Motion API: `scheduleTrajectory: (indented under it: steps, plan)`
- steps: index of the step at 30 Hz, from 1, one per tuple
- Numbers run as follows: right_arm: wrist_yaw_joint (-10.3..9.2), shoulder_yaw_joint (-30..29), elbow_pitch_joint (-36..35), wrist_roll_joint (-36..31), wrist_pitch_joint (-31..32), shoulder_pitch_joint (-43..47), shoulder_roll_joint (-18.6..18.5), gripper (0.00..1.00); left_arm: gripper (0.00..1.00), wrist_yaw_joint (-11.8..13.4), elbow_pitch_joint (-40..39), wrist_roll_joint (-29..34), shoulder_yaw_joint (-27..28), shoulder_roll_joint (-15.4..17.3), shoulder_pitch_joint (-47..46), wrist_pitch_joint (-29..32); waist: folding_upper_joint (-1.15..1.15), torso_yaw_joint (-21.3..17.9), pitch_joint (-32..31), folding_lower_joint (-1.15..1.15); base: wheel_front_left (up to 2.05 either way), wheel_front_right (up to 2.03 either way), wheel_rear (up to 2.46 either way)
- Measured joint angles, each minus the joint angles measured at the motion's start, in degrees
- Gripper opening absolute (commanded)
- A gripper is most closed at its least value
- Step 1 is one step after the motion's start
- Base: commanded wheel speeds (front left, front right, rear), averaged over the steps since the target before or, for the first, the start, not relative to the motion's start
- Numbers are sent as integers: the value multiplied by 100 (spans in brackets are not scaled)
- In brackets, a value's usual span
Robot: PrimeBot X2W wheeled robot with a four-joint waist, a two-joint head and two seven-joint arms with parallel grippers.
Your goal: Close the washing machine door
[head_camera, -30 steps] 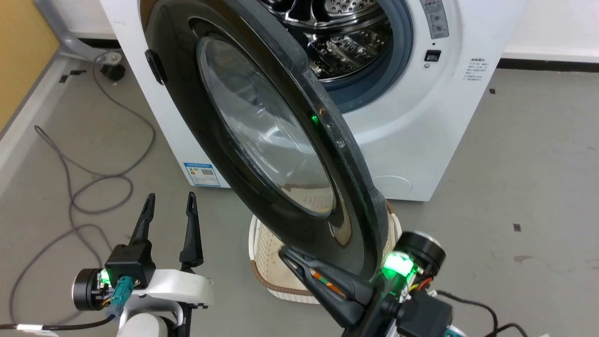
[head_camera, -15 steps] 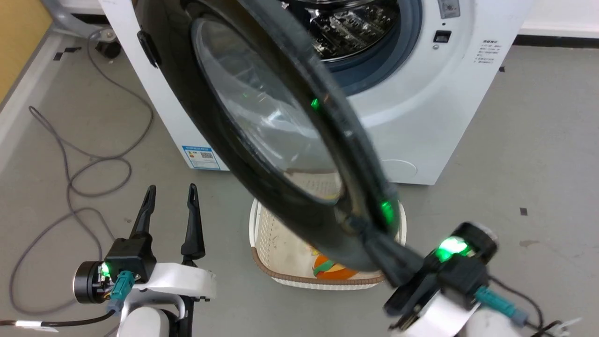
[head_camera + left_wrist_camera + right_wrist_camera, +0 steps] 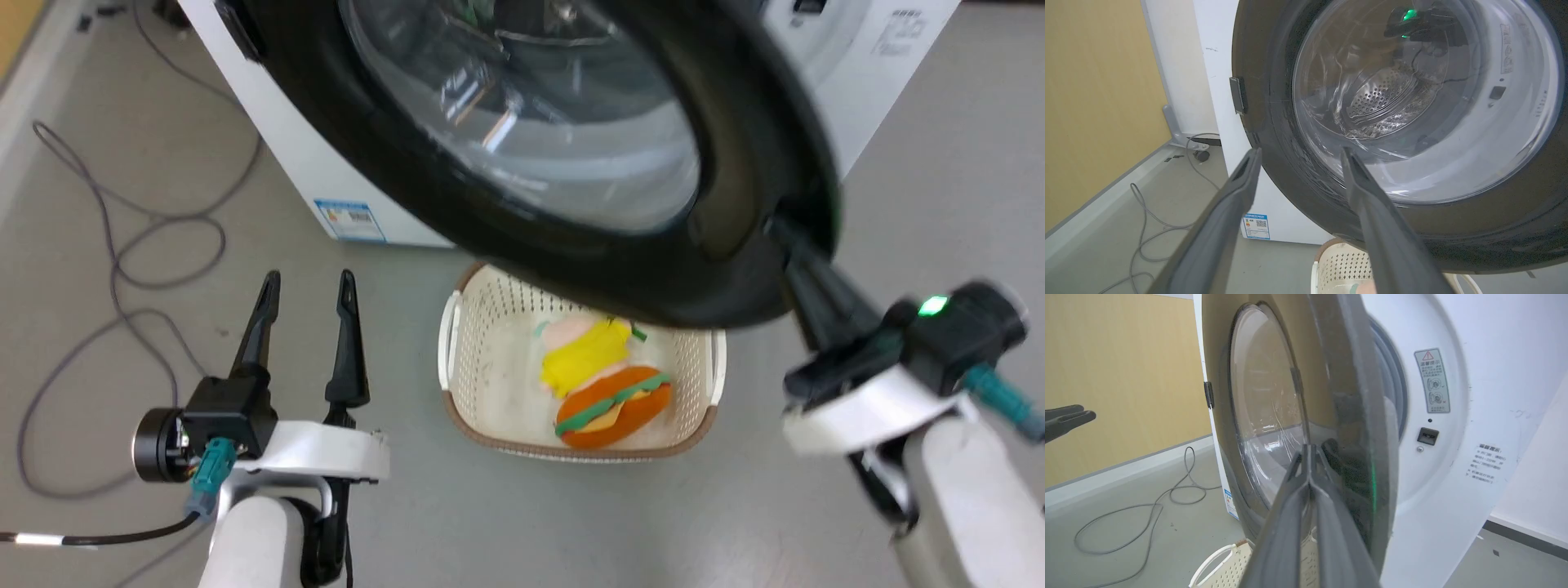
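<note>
Right claw (image 3: pixel 782 237) was pinched fully closed with nothing in it. Its tips were against the door (image 3: pixel 531 237) rim at about 4 o'clock of the disc in the head view. That spot was blurred, so contact was probably on the outer face, not the edge.

Left claw (image 3: pixel 309 282) stood spread wide and empty at 8 o'clock of that view, apart from the door.

Door was part-swung, hinge at 9 o'clock. The right wrist view showed a wedge of gap to the washer (image 3: pixel 1453 375) front. Latch slot (image 3: pixel 1428 436) sat uncovered at 3 o'clock of the opening.

Judgement: mid-push, not latched. To do it well:
- push near the latch side, far from the hinge
- stay square to the face and follow the arc
- finish with a firm press until it catches

Glossy rim, so closed tips could skid off. Basket (image 3: pixel 447 351) sat at 6 o'clock under the door; clearance couldn't be told.
</note>
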Motion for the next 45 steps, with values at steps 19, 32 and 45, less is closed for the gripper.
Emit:
scheduleTrajectory:
  steps: [19,32,45]
  plan:
    - [0,-815,1251,-229,-1,-1995,-308,0,100,158,-244,-154,-194,-2,-565,0,0,180,1043,1,0,0,0]
    - [0,-937,2340,-557,-1,-2913,-361,0,100,211,-274,-213,-220,-2,-641,0,0,230,1259,1,0,0,0]
    - [-1,-1322,2575,-733,0,-3037,-338,0,100,237,-242,-243,-188,-2,-642,0,0,198,1135,0,0,0,0]
